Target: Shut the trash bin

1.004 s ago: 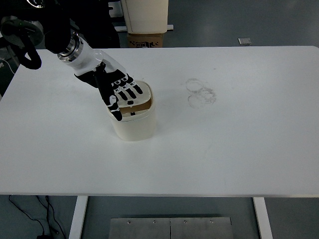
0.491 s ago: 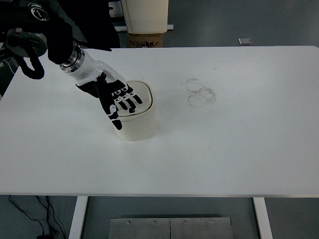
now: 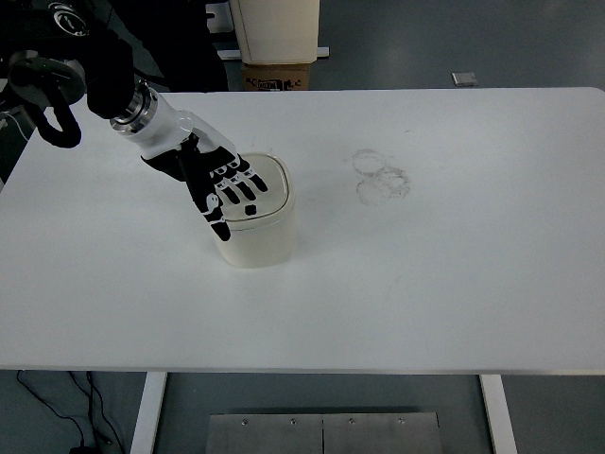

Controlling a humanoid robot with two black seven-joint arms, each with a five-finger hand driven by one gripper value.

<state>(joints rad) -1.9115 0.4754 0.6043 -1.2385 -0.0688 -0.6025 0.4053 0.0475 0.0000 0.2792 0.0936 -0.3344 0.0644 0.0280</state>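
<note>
Head view is all we have, and in it we find the cream trash bin (image 3: 260, 232) standing upright on the white table (image 3: 454, 274), left of the table's centre and about midway between its near and far edges. Our left hand (image 3: 219, 182) comes in from the far left on a black arm with a white forearm shell, and it lies palm down over the left part of the bin's lid (image 3: 269, 185), fingers (image 3: 248, 188) spread flat and grasping nothing (the thumb hangs down over the bin's left wall). Whether the fingers press the lid or rest just above it we cannot tell. That lid looks flat and level in the bin's rim, with no dark gap showing along its visible edges. To the right of the bin, well apart from it, faint ring-shaped marks (image 3: 380, 176) show on the tabletop. Beyond the table's far edge stands a cardboard box (image 3: 277, 75) with a pale object above it, and a small grey item (image 3: 464, 78) lies on the floor farther right. Our right arm does not appear anywhere in this view.
</note>
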